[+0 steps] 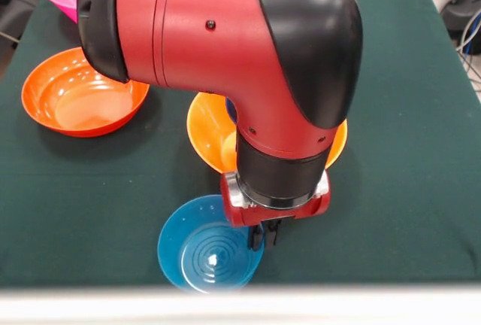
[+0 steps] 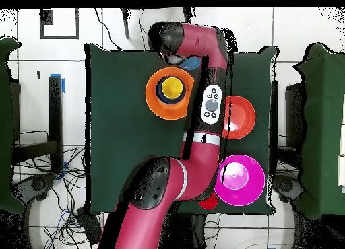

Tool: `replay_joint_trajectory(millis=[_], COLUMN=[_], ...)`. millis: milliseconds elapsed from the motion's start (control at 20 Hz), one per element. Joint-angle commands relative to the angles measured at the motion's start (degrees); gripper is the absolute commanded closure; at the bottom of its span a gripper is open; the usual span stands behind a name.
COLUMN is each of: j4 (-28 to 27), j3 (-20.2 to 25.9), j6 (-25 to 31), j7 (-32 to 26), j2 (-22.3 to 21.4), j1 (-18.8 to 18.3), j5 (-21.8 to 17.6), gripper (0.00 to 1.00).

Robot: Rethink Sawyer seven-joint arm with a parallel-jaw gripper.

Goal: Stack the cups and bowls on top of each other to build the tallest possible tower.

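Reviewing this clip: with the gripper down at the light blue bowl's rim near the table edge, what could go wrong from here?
1. The gripper sits at the rim of the light blue bowl, which lies close to the table's front edge; a slipping pinch might push it off.
2. The arm hangs right beside the yellow-orange bowl with a yellow cup inside; lifting carelessly may knock that stack.

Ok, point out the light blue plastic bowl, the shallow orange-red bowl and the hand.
Light blue plastic bowl (image 1: 201, 253): front view, inner floor.
Shallow orange-red plastic bowl (image 1: 79, 99): front view, inner floor.
Hand (image 1: 264, 236): front view, between its fingertips.
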Motion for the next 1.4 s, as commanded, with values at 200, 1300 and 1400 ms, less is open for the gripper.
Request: replay_joint_trajectory(millis=[200, 1300, 1400], j4=[1.2, 6.7, 7.7], j3=[6.2, -6.9, -7.7], j6=[8.8, 15.2, 15.1], j7=[-3.7, -8.7, -8.1], j2=[-1.3, -12.8, -13.4], j1=[-0.3, 3.4, 3.2], j5=[-12.6, -25.5, -24.0], gripper=[1.00, 1.00, 1.00])
